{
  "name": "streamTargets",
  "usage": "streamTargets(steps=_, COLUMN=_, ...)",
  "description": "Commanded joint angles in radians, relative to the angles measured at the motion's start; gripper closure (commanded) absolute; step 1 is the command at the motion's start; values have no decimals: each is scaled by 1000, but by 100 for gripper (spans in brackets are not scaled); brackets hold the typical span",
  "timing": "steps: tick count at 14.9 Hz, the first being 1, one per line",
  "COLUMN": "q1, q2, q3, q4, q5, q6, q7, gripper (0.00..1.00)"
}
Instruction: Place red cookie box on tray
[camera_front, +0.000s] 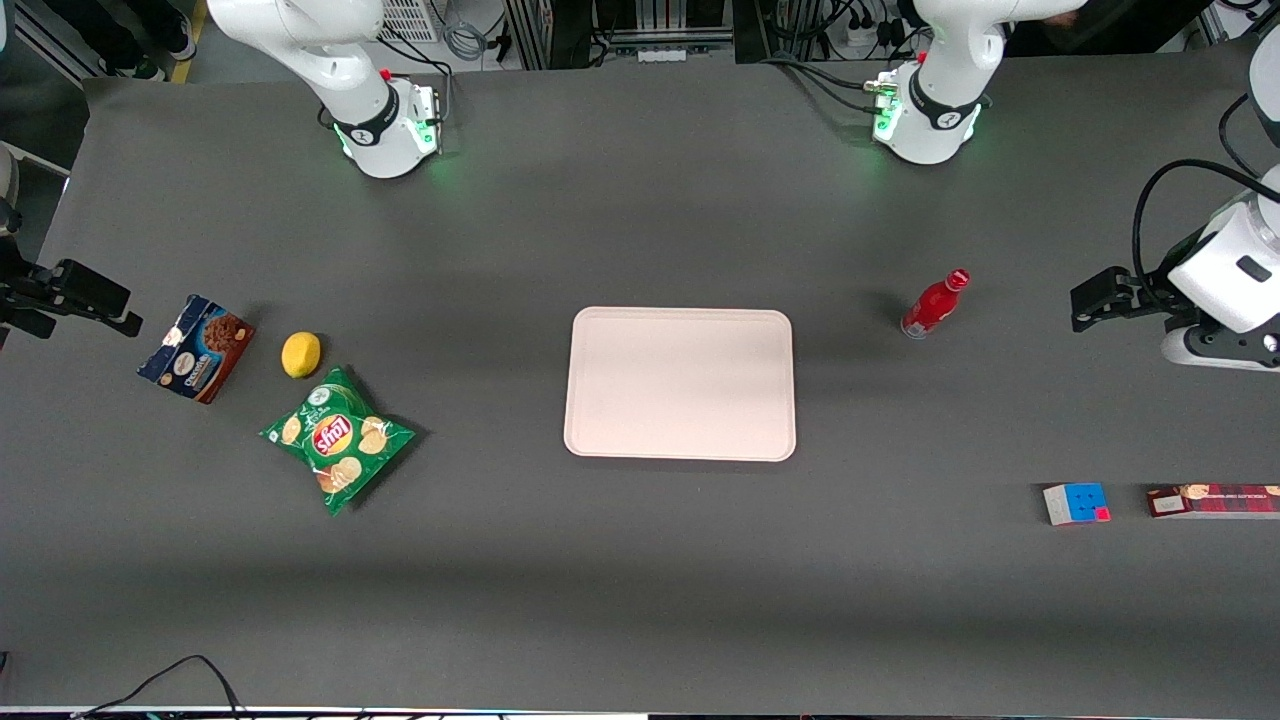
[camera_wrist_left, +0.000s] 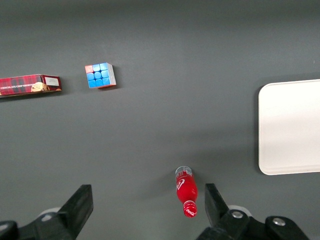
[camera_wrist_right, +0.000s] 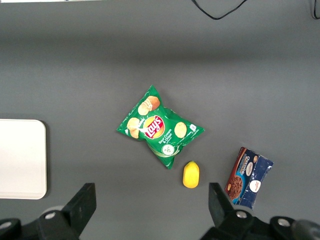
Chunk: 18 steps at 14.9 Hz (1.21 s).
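Note:
The red cookie box (camera_front: 1213, 501) lies flat at the working arm's end of the table, partly cut off by the edge of the front view. It also shows in the left wrist view (camera_wrist_left: 27, 85), with its white end panel toward a colour cube. The pale tray (camera_front: 680, 384) lies bare in the middle of the table, and its end shows in the left wrist view (camera_wrist_left: 292, 127). My left gripper (camera_front: 1097, 300) hangs above the table at the working arm's end, farther from the front camera than the box. In the left wrist view the gripper (camera_wrist_left: 147, 200) is open and empty.
A colour cube (camera_front: 1077, 503) (camera_wrist_left: 100, 75) sits beside the cookie box, on its tray side. A red bottle (camera_front: 935, 303) (camera_wrist_left: 186, 191) stands between gripper and tray. A chips bag (camera_front: 338, 438), a lemon (camera_front: 301, 354) and a blue-and-brown box (camera_front: 197, 347) lie toward the parked arm's end.

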Motion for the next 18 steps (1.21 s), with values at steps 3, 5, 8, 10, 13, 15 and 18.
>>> streamTargets(steps=3, q1=-7, q2=-9, q3=2, q4=-4, q5=13, q6=-9, q7=4, gripper=0)
streamTargets(steps=5, q1=-7, q2=-9, q3=2, q4=-4, q5=13, q6=-9, q7=4, gripper=0)
streamTargets(steps=8, q1=-7, q2=-9, q3=2, q4=-4, q5=13, q6=-11, q7=4, gripper=0)
streamTargets(steps=10, q1=-7, q2=-9, q3=0, q4=-4, q5=13, q6=-11, q7=6, gripper=0)
streamTargets(steps=13, q1=-7, q2=-10, q3=-1, q4=0, q5=13, q6=-21, q7=6, gripper=0)
streamTargets(steps=15, q1=-7, q2=-10, q3=-3, q4=2, q5=13, q6=-23, q7=6, gripper=0)
streamTargets(steps=18, q1=-7, q2=-9, q3=-3, q4=5, q5=13, q6=-22, q7=6, gripper=0)
